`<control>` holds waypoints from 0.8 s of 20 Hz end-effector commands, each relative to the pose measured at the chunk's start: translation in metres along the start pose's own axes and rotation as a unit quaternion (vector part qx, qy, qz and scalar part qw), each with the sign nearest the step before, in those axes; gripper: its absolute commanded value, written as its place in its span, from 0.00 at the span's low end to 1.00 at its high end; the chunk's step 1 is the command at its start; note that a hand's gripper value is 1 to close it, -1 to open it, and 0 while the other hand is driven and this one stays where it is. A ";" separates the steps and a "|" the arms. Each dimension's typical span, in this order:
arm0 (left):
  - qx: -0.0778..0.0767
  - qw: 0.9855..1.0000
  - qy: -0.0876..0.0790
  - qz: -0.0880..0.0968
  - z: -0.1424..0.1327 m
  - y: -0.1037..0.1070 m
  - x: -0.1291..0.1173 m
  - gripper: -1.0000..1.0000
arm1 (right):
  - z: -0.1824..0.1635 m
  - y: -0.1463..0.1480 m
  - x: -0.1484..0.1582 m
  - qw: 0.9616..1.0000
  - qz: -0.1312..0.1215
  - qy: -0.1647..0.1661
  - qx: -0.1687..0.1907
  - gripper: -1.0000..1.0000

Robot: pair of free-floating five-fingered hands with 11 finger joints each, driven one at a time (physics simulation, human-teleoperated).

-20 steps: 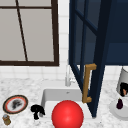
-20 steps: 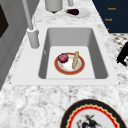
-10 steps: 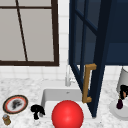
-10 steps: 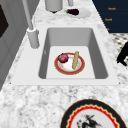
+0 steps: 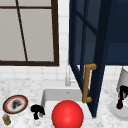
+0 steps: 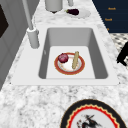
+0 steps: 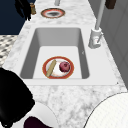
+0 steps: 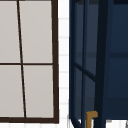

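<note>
My left hand hangs with fingers curled, holding nothing, just right of the patterned plate on the desk. My right hand hovers far right beside the eggplant; grip unclear.

Front view faces the sink, side views look along it from opposite ends, upper view above

window: left, dark brown frame, pale panes split by thin bars | wall tiles: white strip between | cabinet door: right, dark blue, glazed, swung open | handle: tan, at bottom edge
</note>
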State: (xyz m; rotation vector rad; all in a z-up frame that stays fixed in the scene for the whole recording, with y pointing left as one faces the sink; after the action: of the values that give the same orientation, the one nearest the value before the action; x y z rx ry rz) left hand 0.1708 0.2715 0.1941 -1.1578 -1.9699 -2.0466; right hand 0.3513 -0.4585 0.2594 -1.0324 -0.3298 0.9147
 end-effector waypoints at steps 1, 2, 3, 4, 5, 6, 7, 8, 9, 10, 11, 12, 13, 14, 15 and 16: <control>0.000 1.000 0.000 0.000 0.000 0.000 0.000 0.50 | 0.001 -0.002 0.000 0.998 0.033 -0.052 -0.011 1.00; 0.000 1.000 0.000 0.000 0.000 0.000 0.000 0.50 | 0.002 -0.003 -0.001 0.998 0.033 -0.055 -0.011 1.00; 0.000 1.000 0.000 0.000 0.000 0.000 0.000 0.50 | 0.003 -0.004 -0.001 0.998 0.032 -0.060 -0.011 1.00; 0.000 1.000 0.000 0.000 0.000 0.000 0.000 0.50 | 0.004 -0.005 -0.002 0.997 0.035 -0.062 -0.013 1.00; 0.000 1.000 0.000 0.000 0.000 0.000 0.000 0.50 | 0.005 -0.007 -0.002 0.997 0.033 -0.067 -0.017 1.00; 0.000 1.000 0.000 0.000 0.000 0.000 0.000 0.50 | 0.007 -0.009 -0.003 0.997 0.039 -0.069 -0.016 1.00; 0.000 1.000 0.000 0.000 0.000 0.000 0.000 0.50 | 0.009 -0.011 -0.004 0.996 0.041 -0.072 -0.018 1.00; 0.000 1.000 0.000 0.000 0.000 0.000 0.000 0.50 | 0.012 -0.014 -0.005 0.996 0.042 -0.075 -0.020 1.00; 0.000 1.000 0.000 0.000 0.000 0.000 0.000 0.50 | 0.014 -0.016 -0.006 0.996 0.044 -0.078 -0.020 1.00; 0.000 1.000 0.000 0.000 0.000 0.000 0.000 0.50 | 0.017 -0.018 -0.007 0.995 0.045 -0.081 -0.022 1.00; 0.000 1.000 0.000 0.000 0.000 0.000 0.000 0.50 | 0.020 -0.022 -0.008 0.995 0.045 -0.083 -0.024 1.00; 0.000 1.000 0.000 0.000 0.000 0.000 0.000 0.50 | 0.024 -0.025 -0.010 0.995 0.046 -0.085 -0.027 1.00; 0.000 1.000 0.000 0.000 0.000 0.000 0.000 0.50 | 0.028 -0.029 -0.012 0.995 0.045 -0.087 -0.030 1.00; 0.000 1.000 0.000 0.000 0.000 0.000 0.000 0.50 | 0.032 -0.034 -0.013 0.995 0.044 -0.091 -0.028 1.00; 0.000 1.000 0.000 0.000 0.000 0.000 0.000 0.50 | 0.038 -0.039 -0.006 0.995 0.039 -0.092 -0.018 1.00; 0.000 1.000 0.000 0.000 0.000 0.000 0.000 0.50 | 0.041 -0.041 -0.004 0.995 0.035 -0.094 -0.014 1.00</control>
State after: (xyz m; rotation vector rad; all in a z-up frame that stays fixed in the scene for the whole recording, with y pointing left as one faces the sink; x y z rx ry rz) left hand 0.1708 0.2715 0.1941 -1.1578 -1.9699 -2.0466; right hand 0.3419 -0.4536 0.3019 -0.9946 -0.4218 0.9851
